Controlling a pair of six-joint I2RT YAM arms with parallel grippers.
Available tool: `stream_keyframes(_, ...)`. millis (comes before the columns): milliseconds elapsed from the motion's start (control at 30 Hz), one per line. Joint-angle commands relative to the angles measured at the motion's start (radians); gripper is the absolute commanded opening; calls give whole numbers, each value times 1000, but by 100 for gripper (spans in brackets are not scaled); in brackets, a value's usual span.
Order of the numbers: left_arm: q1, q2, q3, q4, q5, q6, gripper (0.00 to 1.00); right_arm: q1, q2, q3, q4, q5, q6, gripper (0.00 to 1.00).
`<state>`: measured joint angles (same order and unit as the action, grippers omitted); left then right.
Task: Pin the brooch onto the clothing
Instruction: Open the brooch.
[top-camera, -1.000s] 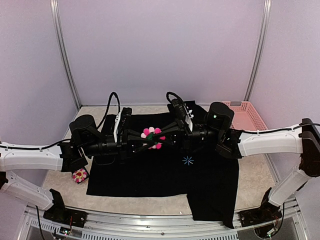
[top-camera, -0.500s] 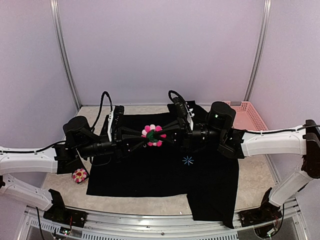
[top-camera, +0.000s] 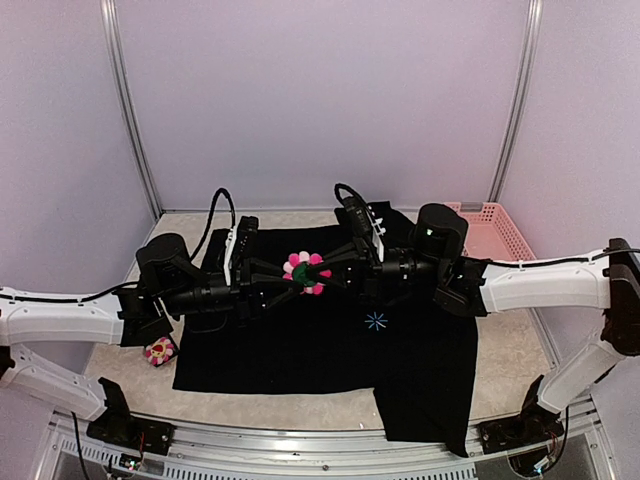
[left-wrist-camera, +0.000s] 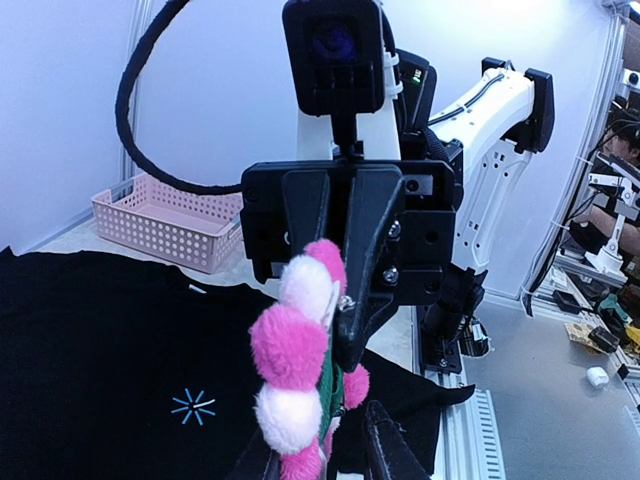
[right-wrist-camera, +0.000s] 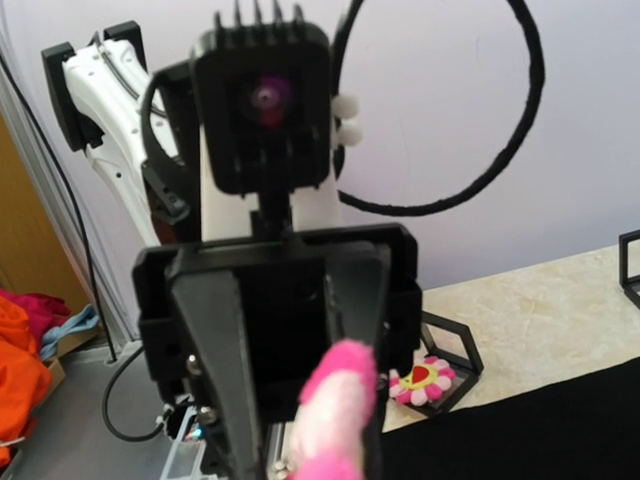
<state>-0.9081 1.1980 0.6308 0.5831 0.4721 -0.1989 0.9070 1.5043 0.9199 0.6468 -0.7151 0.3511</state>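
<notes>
Item 1, the brooch (top-camera: 306, 273): a plush flower with pink and white petals and a green back. I see it held in the air above the upper middle of the T-shirt, between my two grippers, which face each other tip to tip.

Item 2, right gripper (top-camera: 325, 275): jaws clenched on the brooch. My left wrist view shows its two fingers pinched together at the flower's edge.

Item 3, left gripper (top-camera: 290, 281): jaws slightly parted, one finger on either side of the brooch's lower part. I cannot tell whether they touch it.

Item 4, black T-shirt (top-camera: 300, 350): spread flat on the tabletop (top-camera: 510, 350), with one lower corner hanging over the near edge. Its light-blue starburst mark (top-camera: 376, 320) lies near the right gripper, on the side towards me.

Item 5, second flower brooch (top-camera: 159, 350): on the tabletop just beside the shirt's left edge, under the left arm.

Item 6, pink basket (top-camera: 490, 230): at the far right corner, behind the right arm.
</notes>
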Motion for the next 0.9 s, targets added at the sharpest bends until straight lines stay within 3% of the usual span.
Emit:
stream_keyframes(0, 7, 6, 34, 40, 39, -19, 23, 4, 23, 34, -17, 8, -17, 0)
stream_keyframes(200, 9, 9, 37, 50, 44, -30, 22, 17, 35, 50, -41, 11, -31, 0)
stream_keyframes(333, 11, 9, 37, 47, 44, -28, 3, 25, 40, 60, -53, 9, -42, 0)
stream_keyframes(767, 16, -6, 29, 42, 31, -23, 0, 33, 59, 78, -101, 28, -60, 0)
stream_keyframes(867, -2, -11, 35, 19, 29, 16, 0, 33, 72, 82, -107, 60, -55, 7)
